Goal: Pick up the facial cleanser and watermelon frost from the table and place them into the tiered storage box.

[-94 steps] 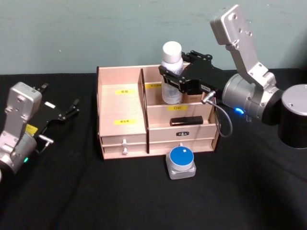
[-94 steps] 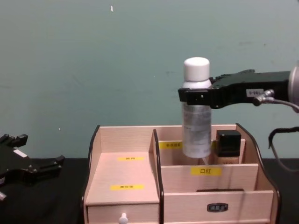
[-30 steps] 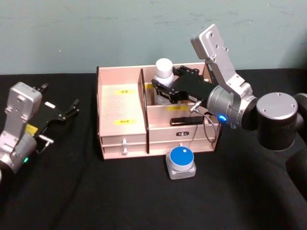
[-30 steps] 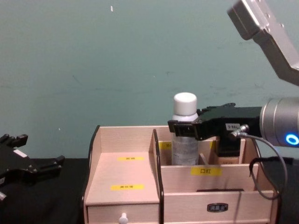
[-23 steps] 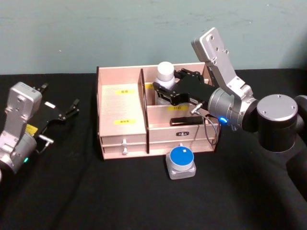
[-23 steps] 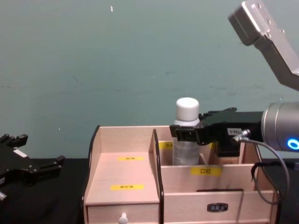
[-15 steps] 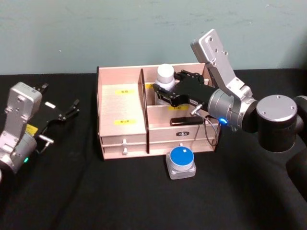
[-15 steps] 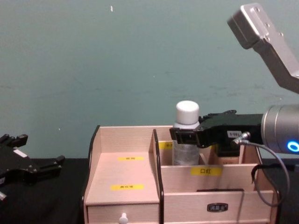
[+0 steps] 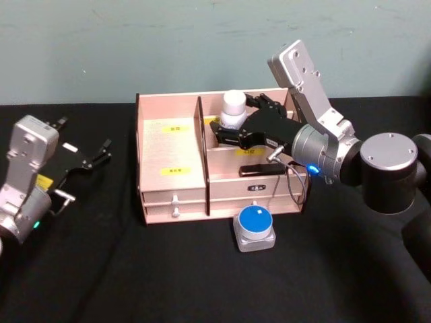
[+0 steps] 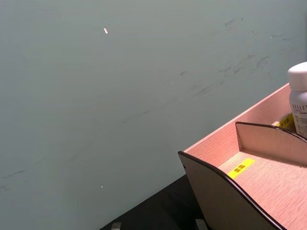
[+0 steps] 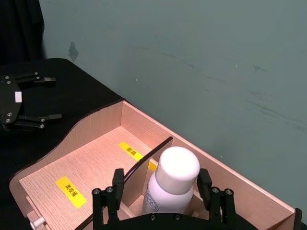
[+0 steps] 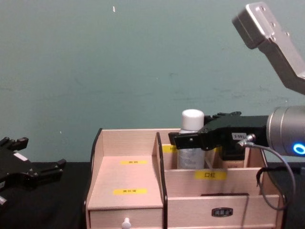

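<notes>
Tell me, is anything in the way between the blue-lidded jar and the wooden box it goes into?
Nothing visible. The watermelon frost sits on the table right in front of the tiered storage box. The right hand is open around the facial cleanser in a rear compartment.

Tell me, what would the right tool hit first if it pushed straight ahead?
Probably the facial cleanser, standing between the right tool's open fingers inside the tiered storage box.

Right tool (image 11: pixel 160 187) reaches forward, fingers spread; left tool (image 9: pixel 79 140) sits parked, fingers parted.
</notes>
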### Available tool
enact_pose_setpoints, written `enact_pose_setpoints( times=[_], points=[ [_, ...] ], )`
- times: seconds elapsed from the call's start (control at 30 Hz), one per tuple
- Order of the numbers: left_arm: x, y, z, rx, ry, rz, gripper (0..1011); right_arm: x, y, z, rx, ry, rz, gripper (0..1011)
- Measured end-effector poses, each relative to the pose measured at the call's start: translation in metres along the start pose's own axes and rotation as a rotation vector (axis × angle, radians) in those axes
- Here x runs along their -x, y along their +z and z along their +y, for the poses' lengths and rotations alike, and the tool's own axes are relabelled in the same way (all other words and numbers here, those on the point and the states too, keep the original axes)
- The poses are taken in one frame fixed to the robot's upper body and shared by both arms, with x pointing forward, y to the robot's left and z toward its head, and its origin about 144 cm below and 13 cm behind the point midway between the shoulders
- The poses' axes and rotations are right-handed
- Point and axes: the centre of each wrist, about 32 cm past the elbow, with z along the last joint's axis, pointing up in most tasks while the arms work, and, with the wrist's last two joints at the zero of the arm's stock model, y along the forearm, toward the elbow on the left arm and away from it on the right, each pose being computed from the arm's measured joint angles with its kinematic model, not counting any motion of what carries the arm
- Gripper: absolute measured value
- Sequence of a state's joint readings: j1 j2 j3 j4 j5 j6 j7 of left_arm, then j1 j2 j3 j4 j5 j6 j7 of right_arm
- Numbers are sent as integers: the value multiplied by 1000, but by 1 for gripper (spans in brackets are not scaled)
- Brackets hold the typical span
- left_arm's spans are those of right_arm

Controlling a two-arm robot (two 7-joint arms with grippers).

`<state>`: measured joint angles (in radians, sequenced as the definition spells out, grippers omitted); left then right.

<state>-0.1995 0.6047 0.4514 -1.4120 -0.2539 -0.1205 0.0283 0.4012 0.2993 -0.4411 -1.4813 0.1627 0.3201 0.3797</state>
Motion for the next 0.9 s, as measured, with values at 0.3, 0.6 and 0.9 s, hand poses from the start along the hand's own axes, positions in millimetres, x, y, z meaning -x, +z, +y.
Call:
enact_pose_setpoints(
  times=[0.3, 0.6, 0.9],
  points=[
    [0, 0, 0, 0, 0, 0, 1001, -2, 9, -9, -23, -17, -13, 1002],
    [0, 0, 0, 0, 0, 0, 1001, 6, 33, -46, -16, -20, -58, 1002],
    [0, 0, 0, 0, 0, 0, 1001, 31, 35, -107, 47, -12, -83, 1002]
  ],
)
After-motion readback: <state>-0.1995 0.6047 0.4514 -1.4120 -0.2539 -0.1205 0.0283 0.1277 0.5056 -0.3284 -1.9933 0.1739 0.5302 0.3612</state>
